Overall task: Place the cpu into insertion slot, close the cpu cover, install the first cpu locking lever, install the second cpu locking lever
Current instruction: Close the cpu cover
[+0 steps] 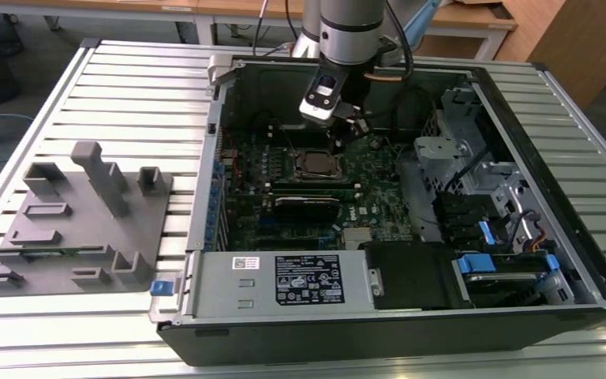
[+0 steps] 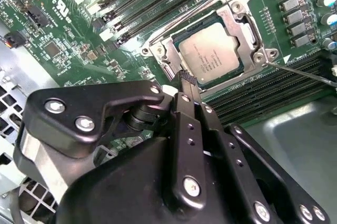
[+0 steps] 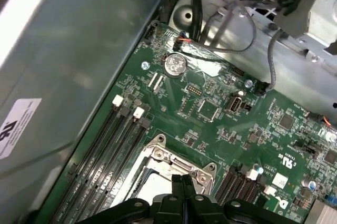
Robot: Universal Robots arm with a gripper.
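- The black two-fingered gripper [image 2: 187, 79] had its fingers pressed together, holding nothing. Its tip was just beside the socket's edge.
- The cpu [image 2: 210, 55], a small flat square chip with a silver-tan metal top, lay seated in the socket on the green motherboard [image 2: 79, 39]. Placing looked done.
- The cpu cover [image 2: 243, 23], a thin silvery metal frame, lay flat around the chip, so closing seemed done too.
- One thin steel lever rod [image 2: 308, 75] stood clear of the socket and was probably not yet installed. A second lever rod [image 2: 200, 16] lay along the frame, and I could not tell whether it was latched.
- The chip's top carried faint print, too small to make out.
- Farther off, a white printed label [image 1: 308, 278] sat on the silver power-supply box. A white sticker [image 3: 16, 126] sat on the grey case wall. Neither was legible.
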